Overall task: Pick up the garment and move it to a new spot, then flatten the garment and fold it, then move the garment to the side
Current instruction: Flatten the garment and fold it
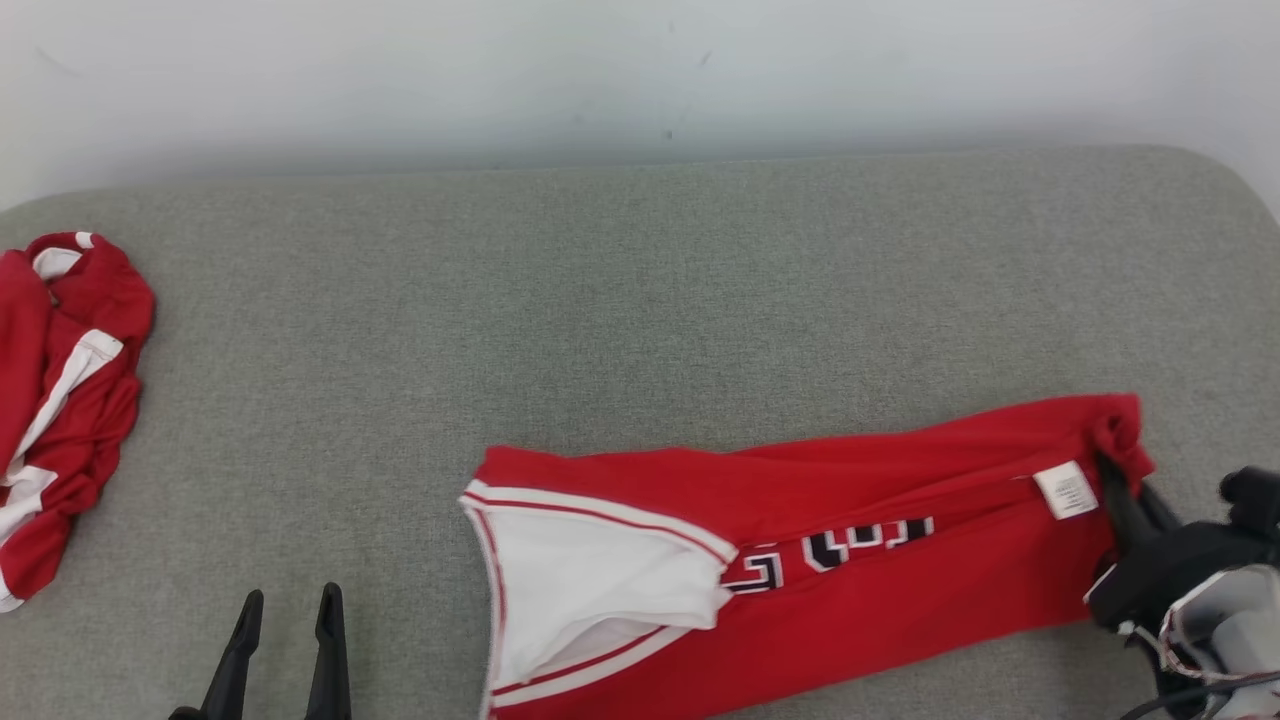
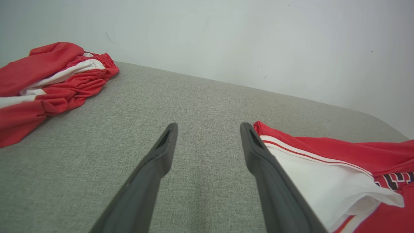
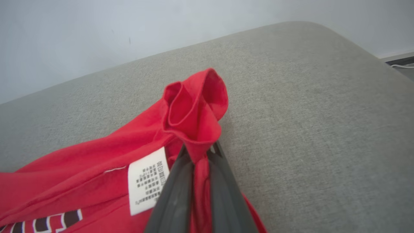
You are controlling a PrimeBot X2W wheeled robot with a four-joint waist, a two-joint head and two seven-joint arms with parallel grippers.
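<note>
A red garment (image 1: pixel 850 540) with white trim and dark lettering lies stretched along the front of the grey surface, also seen as the garment (image 2: pixel 339 168) in the left wrist view. My right gripper (image 1: pixel 1118 478) is shut on its bunched right corner, beside a white care label (image 1: pixel 1066 490). In the right wrist view the fingers (image 3: pixel 174 197) pinch a fold of red cloth (image 3: pixel 194 113) that puffs up above the tips. My left gripper (image 1: pixel 288 612) hangs open at the lower left, over bare fabric, just left of the garment's white end; its fingers (image 2: pixel 155 168) stand wide apart.
A second red and white garment (image 1: pixel 60 400) lies crumpled at the left edge of the grey cushioned surface (image 1: pixel 640 300). A pale wall (image 1: pixel 640 70) runs behind it. The surface rounds off at its right corner (image 3: pixel 339 38).
</note>
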